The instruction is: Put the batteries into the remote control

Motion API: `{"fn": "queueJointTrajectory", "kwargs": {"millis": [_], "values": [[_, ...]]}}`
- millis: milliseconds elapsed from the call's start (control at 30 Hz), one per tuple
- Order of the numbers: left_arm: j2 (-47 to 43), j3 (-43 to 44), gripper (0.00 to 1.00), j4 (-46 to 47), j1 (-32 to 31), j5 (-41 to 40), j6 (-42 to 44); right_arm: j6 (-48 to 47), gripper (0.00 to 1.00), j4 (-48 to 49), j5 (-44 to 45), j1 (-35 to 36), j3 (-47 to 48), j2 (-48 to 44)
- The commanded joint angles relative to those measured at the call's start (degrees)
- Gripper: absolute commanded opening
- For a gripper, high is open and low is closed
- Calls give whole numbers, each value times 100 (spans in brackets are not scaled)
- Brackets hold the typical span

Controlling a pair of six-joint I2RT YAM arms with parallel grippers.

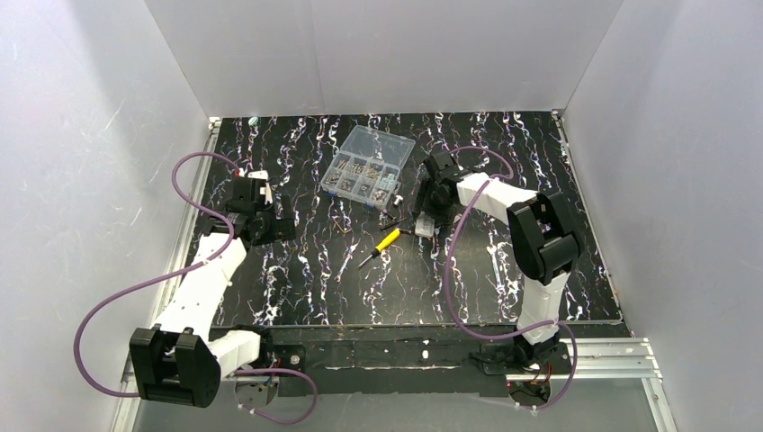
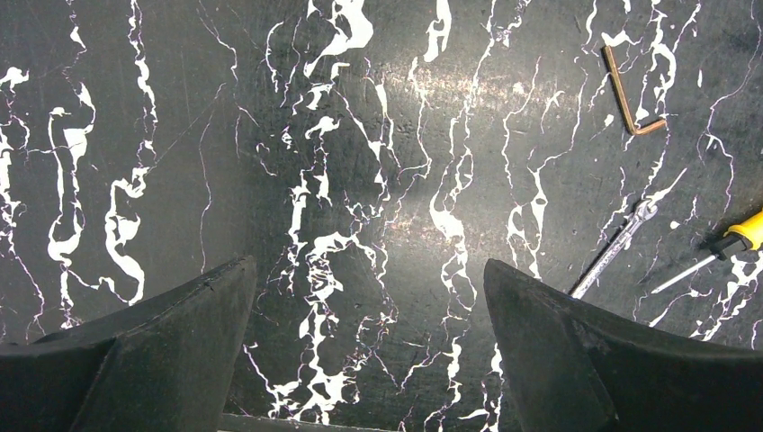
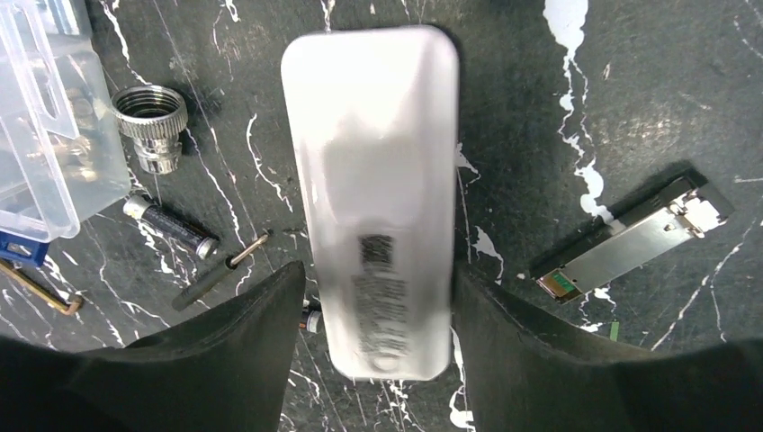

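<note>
Pinches remote control (image 3: 369,135) across its width in right hand (image 3: 378,270), long axis straight ahead; left hand (image 2: 369,263) spread, well apart.

Laid out on a black table top (image 1: 297,288) veined in white, enclosed by plain white panels (image 1: 387,54). Toward the far edge, near the middle: clear plastic compartment box (image 1: 368,166), small metal parts in its cells. Nearer than the box and apart from it: yellow-handled screwdriver (image 1: 387,239), lying flat. In the left wrist view, beside the screwdriver tip: small open-ended spanner (image 2: 616,247), flat; farther off, brown L-shaped hex key (image 2: 630,94). In the right wrist view, just beside the box corner: threaded metal fitting (image 3: 151,126); near it, thin dark pin (image 3: 216,274); well apart on the other side, flat silver rectangular module (image 3: 634,238), lying at a slant.
</note>
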Motion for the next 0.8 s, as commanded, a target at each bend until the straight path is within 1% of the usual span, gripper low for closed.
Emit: {"fn": "queueJointTrajectory", "kwargs": {"millis": [0,67,100,133,200,267,400,500,567,633,733,767], "values": [[48,214,99,-419,-7,19,54,-145,70,-401,234,74,-339,276],[70,224,99,-428,-7,36,54,-156,71,-384,232,76,-422,238],[73,225,100,-435,-7,38,54,-159,70,-351,232,74,-485,213],[83,228,100,-437,-7,46,54,-161,64,-302,234,78,-536,179],[83,225,99,-435,-7,55,54,-156,50,-201,234,74,-656,107],[78,231,99,-436,-7,60,49,-148,41,-56,200,75,-782,1],[87,232,100,-439,-7,79,45,-259,26,327,-36,74,-977,-308],[85,241,99,-450,-7,119,22,-456,18,677,-336,74,-1137,-630],[75,256,99,-462,-7,189,-21,-604,15,830,-423,78,-1241,-895],[40,294,100,-487,-7,343,-135,-741,14,929,-426,77,-1335,-1197],[-96,331,99,-462,-7,863,-329,-1029,14,940,-425,78,-1412,-1675],[-134,327,99,-447,-7,1135,-429,-1130,15,910,-595,81,-1424,-1801]]}}
